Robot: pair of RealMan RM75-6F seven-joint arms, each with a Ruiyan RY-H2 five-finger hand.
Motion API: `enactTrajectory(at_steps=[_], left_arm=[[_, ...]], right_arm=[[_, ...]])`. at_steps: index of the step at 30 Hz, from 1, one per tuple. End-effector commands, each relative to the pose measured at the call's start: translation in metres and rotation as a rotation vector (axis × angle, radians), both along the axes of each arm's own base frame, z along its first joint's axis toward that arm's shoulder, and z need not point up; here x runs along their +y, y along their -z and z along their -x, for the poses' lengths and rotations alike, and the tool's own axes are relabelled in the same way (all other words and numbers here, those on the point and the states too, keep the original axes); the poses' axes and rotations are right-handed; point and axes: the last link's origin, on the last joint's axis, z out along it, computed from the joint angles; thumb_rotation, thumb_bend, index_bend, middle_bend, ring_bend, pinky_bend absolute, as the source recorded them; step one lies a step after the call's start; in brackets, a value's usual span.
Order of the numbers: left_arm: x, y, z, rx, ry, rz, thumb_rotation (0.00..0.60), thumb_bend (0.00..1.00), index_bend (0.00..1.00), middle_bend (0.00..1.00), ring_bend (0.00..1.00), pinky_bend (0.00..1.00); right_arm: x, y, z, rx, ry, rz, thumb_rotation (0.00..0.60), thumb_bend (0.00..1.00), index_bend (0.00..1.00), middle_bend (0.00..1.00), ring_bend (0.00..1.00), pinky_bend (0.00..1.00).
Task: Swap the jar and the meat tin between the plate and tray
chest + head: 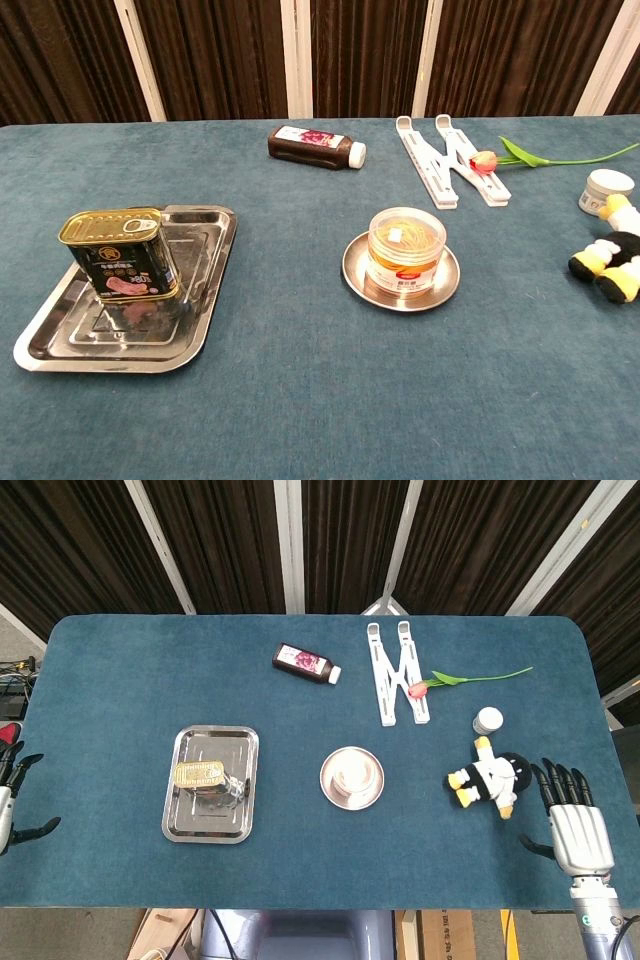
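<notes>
While nothing had yet been lifted, the scene stood thus:

Meat tin: the meat tin (118, 253) stood upright on the tray (205, 300), at about 9 o'clock of the table's middle in the head view.

Jar: the jar (405, 247) sat on the plate (372, 285), just right of centre and well apart from the tray.

Right hand: the right hand (575, 820) hovered at the 4 o'clock edge, fingers spread and straight, holding nothing.

Left hand: the left hand (12, 800) barely showed at the 8 o'clock edge; the fingers that showed were apart, with nothing between them.

Progress: by my judgement the swap had not begun, since both things sat in their starting places.

Risk, jar: its smooth round wall looked likely to slip from a loose grasp, and a sideways push could have dragged the light plate along.

Risk, tin: its smooth metal sides and the tray's raised rim might have led fingers to catch the rim and tip the tin or shift the tray.

Risk, reach: the plush toy (490, 775) and the small white pot (488, 719) lay between the right hand and the plate, so a low sweep could have knocked them.

Surface: a teal cloth covered the table (120, 670), which also bore a dark bottle (305, 663) at 12 o'clock, a white folding stand (397, 670) and a tulip (465, 680) toward 1 o'clock.

Room: dark pleated curtains with pale upright strips stood behind.
</notes>
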Motion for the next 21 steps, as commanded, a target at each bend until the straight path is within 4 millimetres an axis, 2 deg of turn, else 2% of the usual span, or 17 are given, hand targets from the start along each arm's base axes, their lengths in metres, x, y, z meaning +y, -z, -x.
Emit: enactTrajectory(at_steps=[1, 11, 15, 21], left_arm=[[0.000, -0.002, 0.001, -0.005, -0.006, -0.006, 0.600, 0.09, 0.17, 0.00, 0.00, 0.11], [-0.005, -0.007, 0.000, -0.022, -0.002, -0.017, 0.600, 0.09, 0.17, 0.00, 0.00, 0.11], [-0.004, -0.004, -0.001, -0.021, -0.001, -0.001, 0.600, 0.09, 0.17, 0.00, 0.00, 0.11], [-0.003, -0.004, 0.001, -0.013, -0.014, -0.007, 0.600, 0.09, 0.17, 0.00, 0.00, 0.11]], right_arm=[[0.000, 0.004, 0.000, 0.009, -0.002, -0.026, 0.600, 0.00, 0.00, 0.00, 0.00, 0.00], [-0.008, 0.015, -0.017, -0.071, -0.035, -0.092, 0.600, 0.00, 0.00, 0.00, 0.00, 0.00], [-0.029, 0.020, -0.036, -0.096, -0.055, -0.152, 0.600, 0.00, 0.00, 0.00, 0.00, 0.00], [-0.064, 0.036, -0.076, -0.118, -0.073, -0.252, 0.600, 0.00, 0.00, 0.00, 0.00, 0.00]])
